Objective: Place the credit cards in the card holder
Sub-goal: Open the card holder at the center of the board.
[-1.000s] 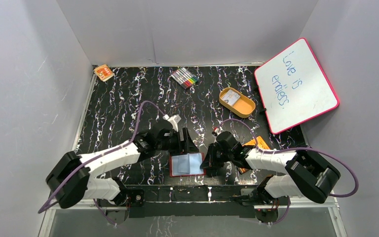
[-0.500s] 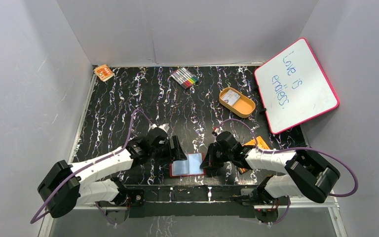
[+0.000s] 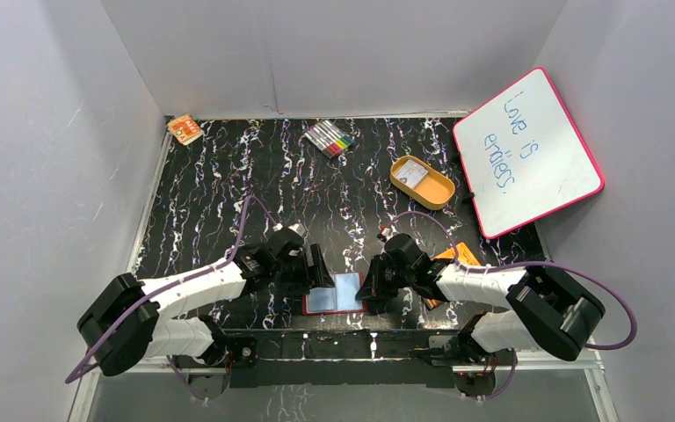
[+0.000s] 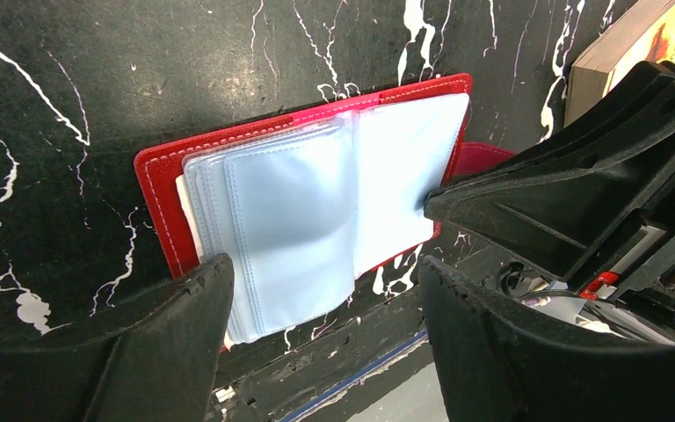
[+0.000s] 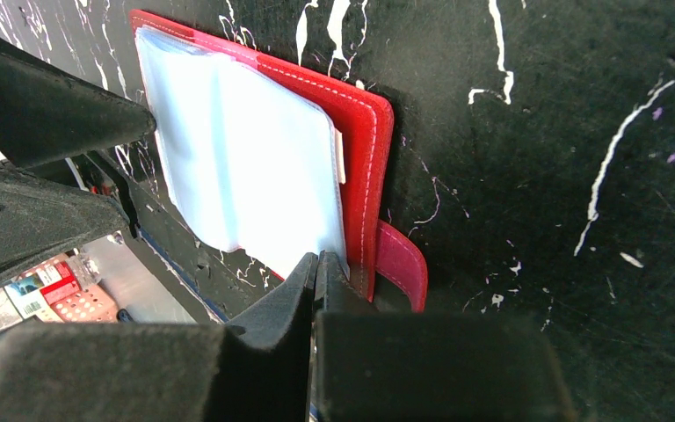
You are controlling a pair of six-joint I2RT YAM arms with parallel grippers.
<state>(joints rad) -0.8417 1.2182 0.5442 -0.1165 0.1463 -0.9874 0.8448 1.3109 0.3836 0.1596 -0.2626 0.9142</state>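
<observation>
Since the earlier frame, the left gripper (image 3: 316, 271) had been lowered over the card holder's left half. Its jaws were spread wide and empty over the clear sleeves (image 4: 290, 211). The right gripper (image 5: 319, 266) was closed at the sleeves' corner; whether an edge was pinched could not be told. The holder lay open on the table (image 3: 211, 193) between both grippers. The step was judged to be pocket opening. Next, a credit card would need fetching; none was held.
</observation>
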